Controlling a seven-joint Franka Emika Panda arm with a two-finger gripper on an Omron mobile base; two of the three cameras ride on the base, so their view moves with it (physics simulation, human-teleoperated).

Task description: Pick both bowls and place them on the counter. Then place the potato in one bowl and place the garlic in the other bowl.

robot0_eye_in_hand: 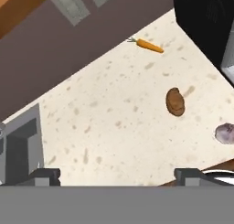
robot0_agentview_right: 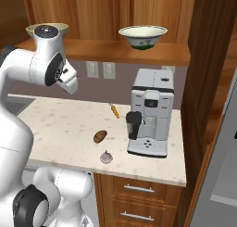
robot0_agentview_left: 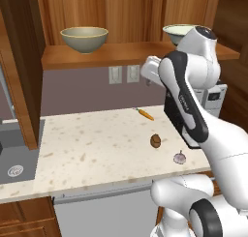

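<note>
Gripper point(robot0_eye_in_hand: 117, 176): jaws spread wide, nothing between them; fingertips point(robot0_eye_in_hand: 43, 176) at the bottom of the hand view, high above the counter point(robot0_eye_in_hand: 105, 122).
Below the hand: bare speckled stone, with a sink point(robot0_eye_in_hand: 20, 145) at the left edge.
Potato point(robot0_eye_in_hand: 175, 101): lies on the counter, well apart from the gripper; in the hand view its long axis runs roughly up and down the picture, slightly tilted.
Garlic point(robot0_eye_in_hand: 226, 133): on the counter near the front edge, just in front of the potato; in the right base view its short tip points up.
Carrot point(robot0_eye_in_hand: 147, 45): near the back wall, end with green stub toward the wall outlets point(robot0_eye_in_hand: 73, 6).
Coffee machine point(robot0_agentview_right: 149, 112): on the counter to the right of potato and garlic; no readable writing.
Tan-olive bowl point(robot0_agentview_left: 84, 39): upright on the wooden shelf point(robot0_agentview_left: 116, 54), left part.
Pale cream bowl point(robot0_agentview_right: 142, 37): upright on the same shelf, above the coffee machine, dark green foot down.
Writing: none legible anywhere.
</note>
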